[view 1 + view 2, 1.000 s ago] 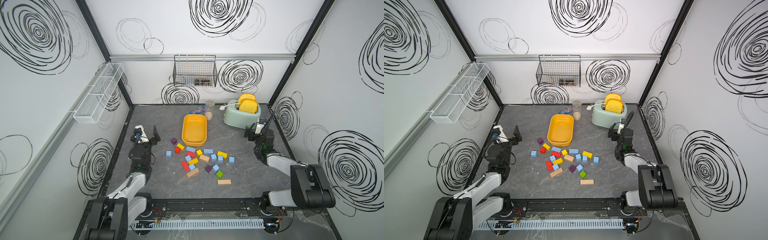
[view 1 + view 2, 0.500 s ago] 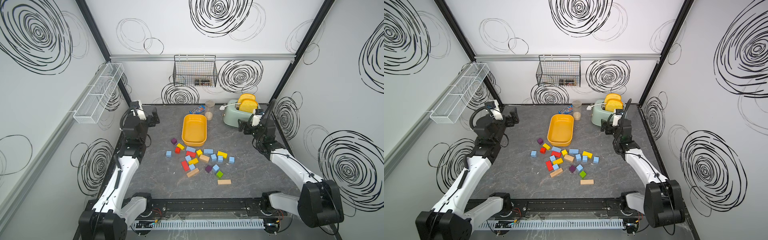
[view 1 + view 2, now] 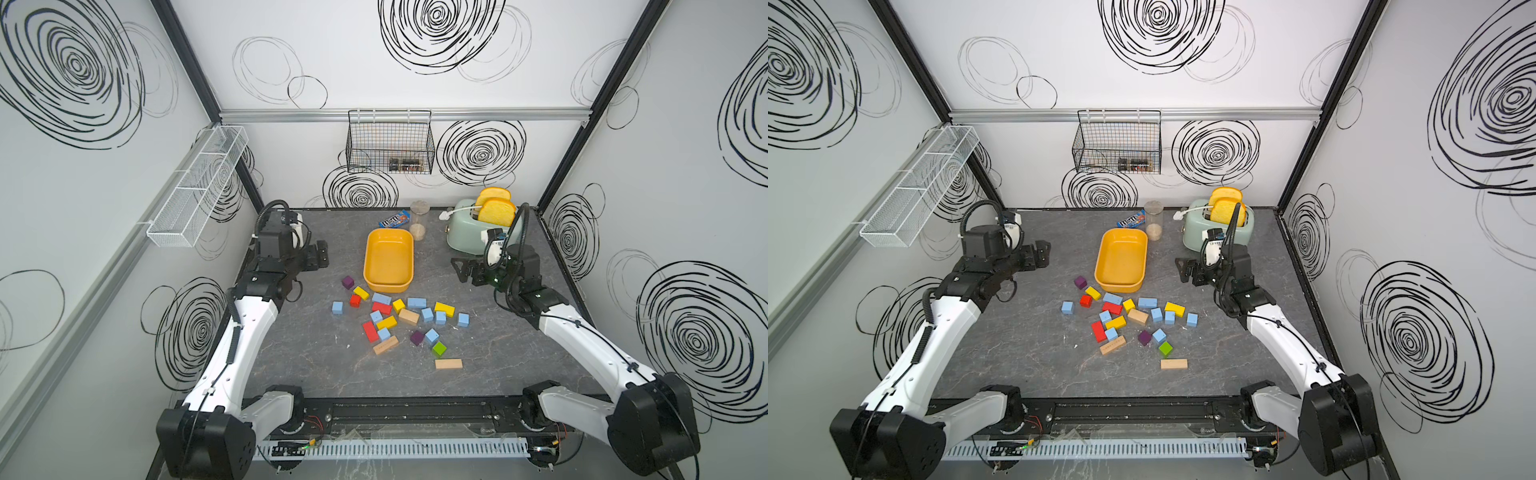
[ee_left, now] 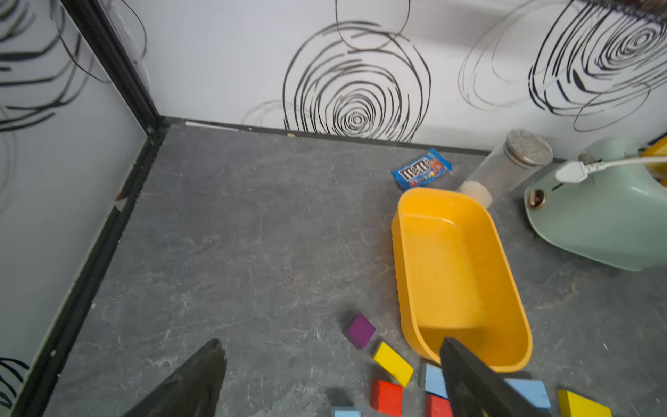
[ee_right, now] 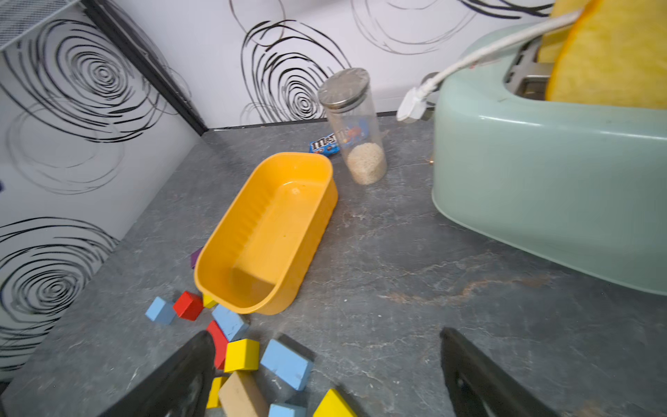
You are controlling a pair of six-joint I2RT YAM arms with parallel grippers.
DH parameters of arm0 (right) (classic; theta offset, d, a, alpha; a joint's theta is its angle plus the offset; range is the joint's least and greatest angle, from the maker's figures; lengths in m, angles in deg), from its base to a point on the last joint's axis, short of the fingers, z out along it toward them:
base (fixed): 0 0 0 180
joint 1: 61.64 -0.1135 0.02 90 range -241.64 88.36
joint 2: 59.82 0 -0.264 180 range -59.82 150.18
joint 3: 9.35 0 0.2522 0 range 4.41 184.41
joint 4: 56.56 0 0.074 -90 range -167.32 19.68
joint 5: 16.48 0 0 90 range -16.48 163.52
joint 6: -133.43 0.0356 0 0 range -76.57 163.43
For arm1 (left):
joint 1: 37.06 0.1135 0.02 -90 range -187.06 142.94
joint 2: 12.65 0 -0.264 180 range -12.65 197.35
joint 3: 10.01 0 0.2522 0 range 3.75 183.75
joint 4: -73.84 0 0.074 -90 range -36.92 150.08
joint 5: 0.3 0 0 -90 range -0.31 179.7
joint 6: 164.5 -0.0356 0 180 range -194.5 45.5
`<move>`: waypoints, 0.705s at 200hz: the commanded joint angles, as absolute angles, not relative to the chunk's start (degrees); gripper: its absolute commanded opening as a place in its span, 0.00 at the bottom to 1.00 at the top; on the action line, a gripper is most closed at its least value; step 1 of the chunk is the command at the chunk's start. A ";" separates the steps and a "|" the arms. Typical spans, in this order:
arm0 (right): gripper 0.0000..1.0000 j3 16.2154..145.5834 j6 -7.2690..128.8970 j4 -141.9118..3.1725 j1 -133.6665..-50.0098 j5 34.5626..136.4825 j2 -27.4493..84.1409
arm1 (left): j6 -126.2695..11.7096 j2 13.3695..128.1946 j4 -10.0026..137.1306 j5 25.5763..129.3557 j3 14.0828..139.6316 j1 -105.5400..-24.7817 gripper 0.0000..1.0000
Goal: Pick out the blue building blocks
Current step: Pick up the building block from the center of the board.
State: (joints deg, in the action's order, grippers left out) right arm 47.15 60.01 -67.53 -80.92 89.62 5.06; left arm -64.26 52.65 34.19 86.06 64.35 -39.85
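My arms have just lifted; left hand [image 3: 322, 254] and right hand [image 3: 459, 270] gape empty, blue building blocks [image 3: 416, 302] untouched.

**Free**
- Left strip of the tabletop [image 3: 291, 332]: bare from the back-left corner to the front edge.
- Front strip: bare, save one wood brick [image 3: 448, 364] right of centre.
- Right strip: bare from the toaster [image 3: 465, 239] to the front edge.
- Lane between the tub [image 3: 388, 286] and the toaster: open.

**Obstacles**
- Tub: centre-back, its near end just beside the blocks [image 3: 408, 316].
- Blocks: crowded at centre with narrow gaps. One blue cube [image 3: 337, 308] sits apart on their left.
- Jar [image 3: 419, 220]: just beside the tub's back-right corner.
- Packet [image 3: 395, 219]: behind the tub, near the back edge.
- Toaster: back-right corner.

**Overhead**
- Basket [image 3: 390, 145]: on the back wall.
- Rack [image 3: 195, 187]: on the left wall.
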 commanded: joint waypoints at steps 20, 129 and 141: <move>0.98 45.35 61.89 -69.73 -85.21 97.50 4.30 | -61.64 54.38 25.17 86.37 61.58 -43.30 0.96; 0.98 40.63 60.99 -67.18 -91.36 97.39 3.27 | -58.96 62.05 26.20 88.44 55.11 -47.58 0.97; 0.98 40.73 60.78 -67.25 -91.38 97.43 3.69 | -58.85 63.56 26.59 88.10 54.83 -47.83 0.99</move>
State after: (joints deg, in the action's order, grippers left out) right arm 41.10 61.23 -68.58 -91.02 97.12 3.84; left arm -60.48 61.31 25.47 87.83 55.72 -47.11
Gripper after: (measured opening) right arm 0.977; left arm 0.977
